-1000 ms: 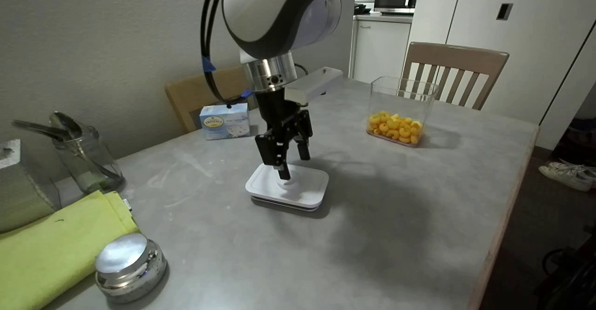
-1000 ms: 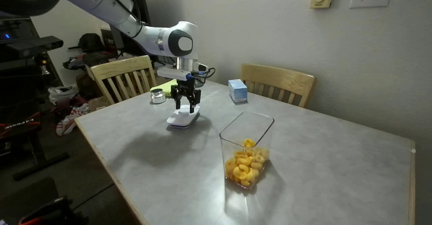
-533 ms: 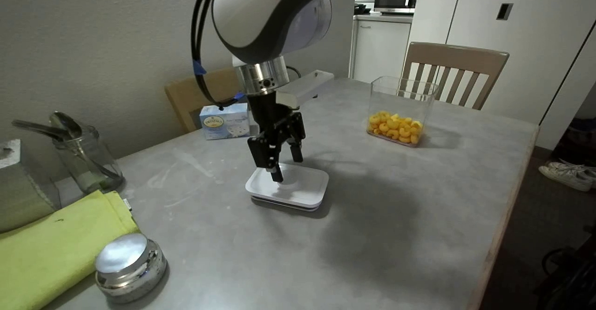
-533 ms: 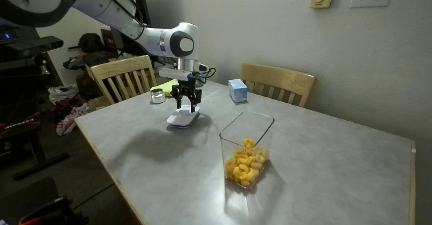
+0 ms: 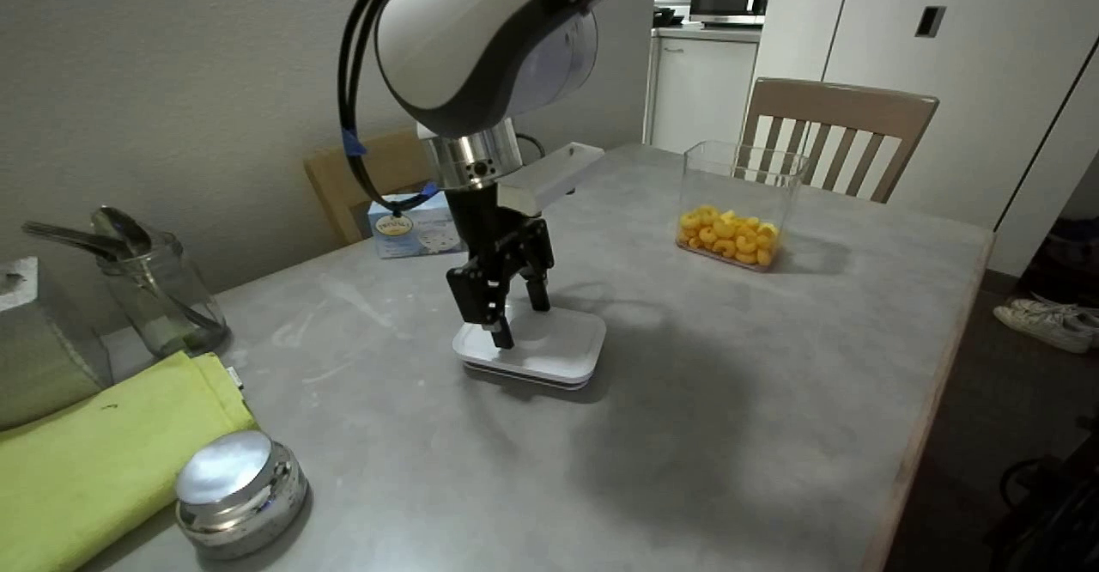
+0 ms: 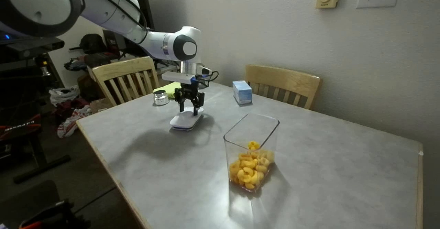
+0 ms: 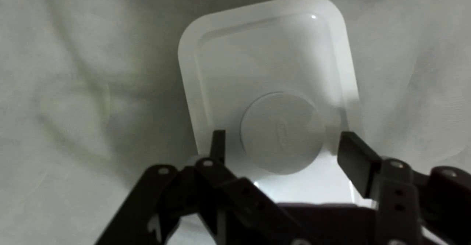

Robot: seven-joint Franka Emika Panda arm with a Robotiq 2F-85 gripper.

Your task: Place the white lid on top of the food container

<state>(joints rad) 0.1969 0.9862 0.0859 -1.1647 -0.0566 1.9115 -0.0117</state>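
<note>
The white lid (image 5: pixel 565 342) lies flat on the table in both exterior views (image 6: pixel 185 120), with a round raised bump in its centre. My gripper (image 5: pixel 522 325) is open, pointing down just over the lid; it also shows over the lid's far part (image 6: pixel 188 112). In the wrist view the lid (image 7: pixel 265 53) fills the middle, and the fingertips (image 7: pixel 282 142) stand on either side of the bump with a gap at each side. I cannot tell whether they touch the lid. The food container (image 5: pixel 730 190) is a clear open-topped tub with yellow-orange pieces at its bottom (image 6: pixel 237 148), standing apart from the lid.
A blue-and-white box (image 5: pixel 416 233) stands by the wall behind the gripper. A shiny metal jar (image 5: pixel 240 495), a yellow cloth (image 5: pixel 112 460) and a glass jar with cutlery (image 5: pixel 167 297) stand at one end. Chairs (image 6: pixel 283 81) line the table (image 6: pixel 326 174).
My gripper has shifted leftward and slightly down over the lid in an exterior view, staying open. The lid and the food container have not moved.
</note>
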